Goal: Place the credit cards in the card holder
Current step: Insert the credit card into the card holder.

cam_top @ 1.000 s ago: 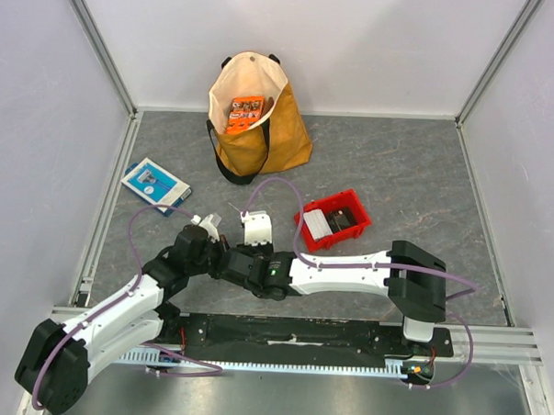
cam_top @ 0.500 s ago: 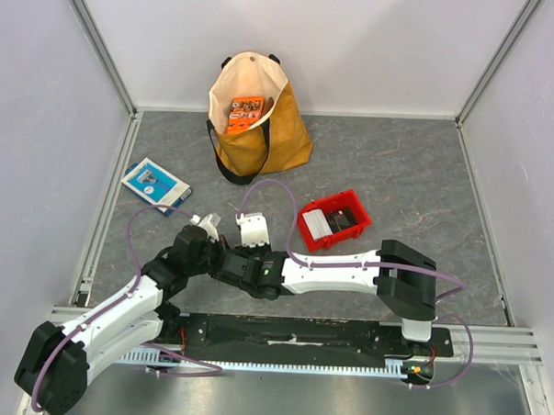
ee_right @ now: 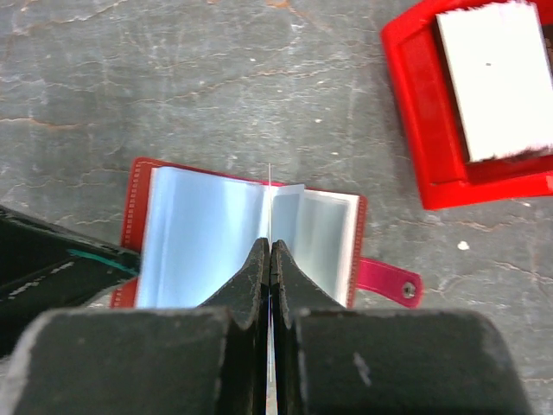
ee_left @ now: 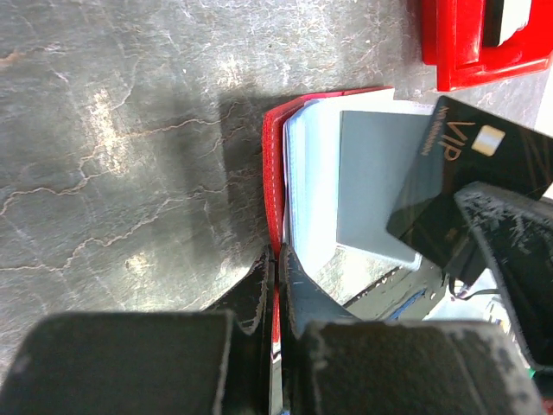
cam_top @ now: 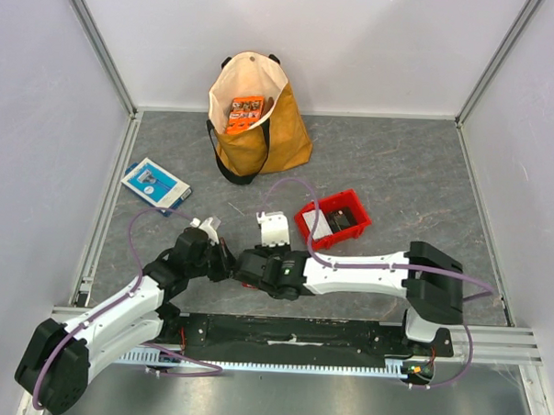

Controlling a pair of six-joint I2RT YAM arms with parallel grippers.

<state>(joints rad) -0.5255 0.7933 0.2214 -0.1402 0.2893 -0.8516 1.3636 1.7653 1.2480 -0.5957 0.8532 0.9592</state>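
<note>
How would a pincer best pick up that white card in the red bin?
Probably from straight above, since the red bin has walls that block the sides. The white card lies about flat, so pinch across its two long edges; its faces offer nothing to hold.

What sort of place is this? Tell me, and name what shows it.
Most likely a robot test cell in a lab: white panel walls on aluminium posts, left arm and right arm mounted at a rail, and staged props such as a tote bag.
</note>
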